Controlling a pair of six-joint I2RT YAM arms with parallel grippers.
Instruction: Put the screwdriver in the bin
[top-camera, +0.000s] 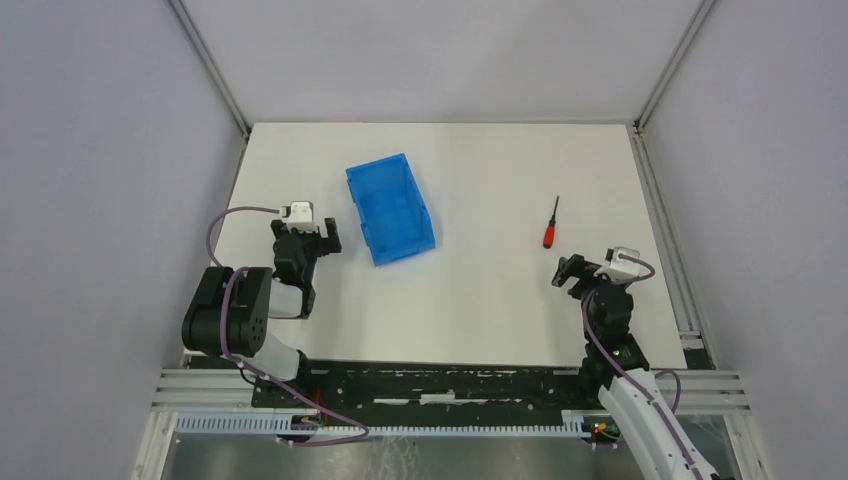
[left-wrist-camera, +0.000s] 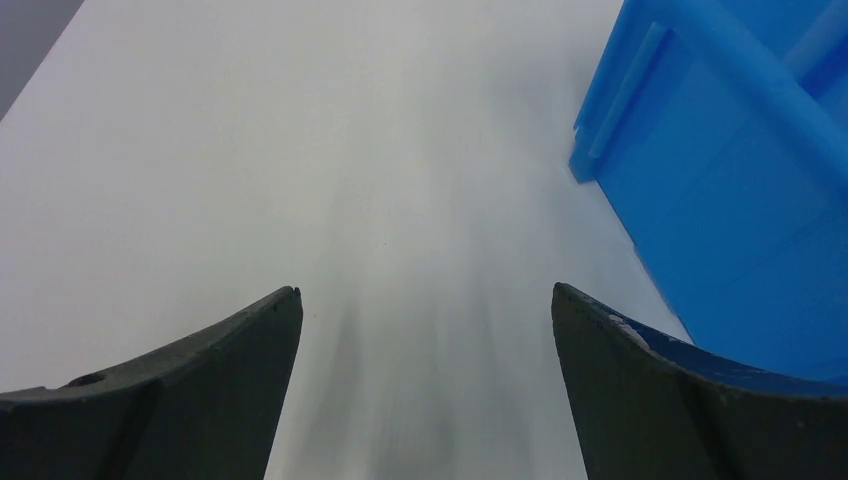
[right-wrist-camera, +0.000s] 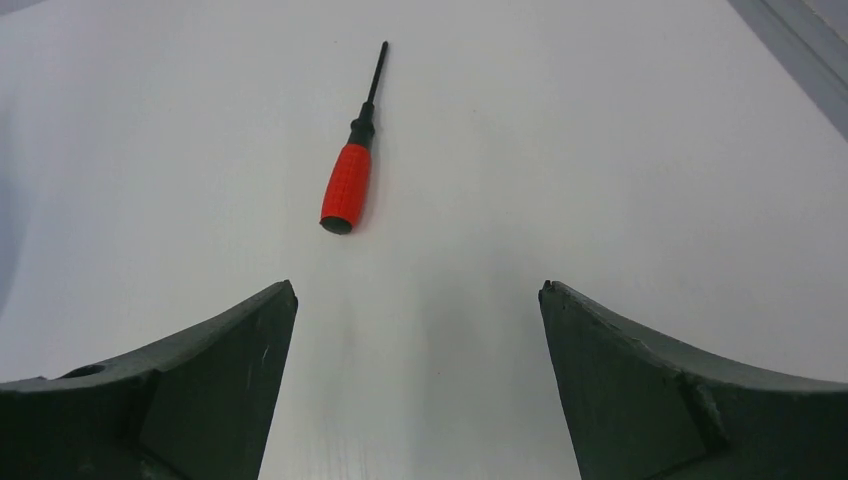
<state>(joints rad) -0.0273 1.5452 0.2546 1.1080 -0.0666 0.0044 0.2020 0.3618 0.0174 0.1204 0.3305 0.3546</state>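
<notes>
Screwdriver (top-camera: 549, 224) is lying flat on the white table (top-camera: 480, 300), right of centre, with the red handle pointing to the near edge and the black shaft pointing away. It is being kept well apart from the blue bin (top-camera: 378, 165), which is sitting left of centre, rotated slightly in plan, with its ribbed floor showing bare from above. Right gripper (right-wrist-camera: 418, 290) is being held wide open, with only table surface showing between the jaws. In the right wrist view the screwdriver (right-wrist-camera: 350, 170) is being framed ahead of the fingers (right-wrist-camera: 200, 380), offset toward the left one, handle end nearest, not touching either. In the top view the same gripper is being held near the screwdriver, on its near side and slightly to the right. Left gripper (left-wrist-camera: 425, 300) is also being held wide open, with bare table between the jaws. The bin's outer wall (left-wrist-camera: 740, 200) is being seen just beside the right finger (left-wrist-camera: 680, 400) in the left wrist view; contact cannot be told there. In the top view the left gripper is sitting just left of the bin's near corner.
</notes>
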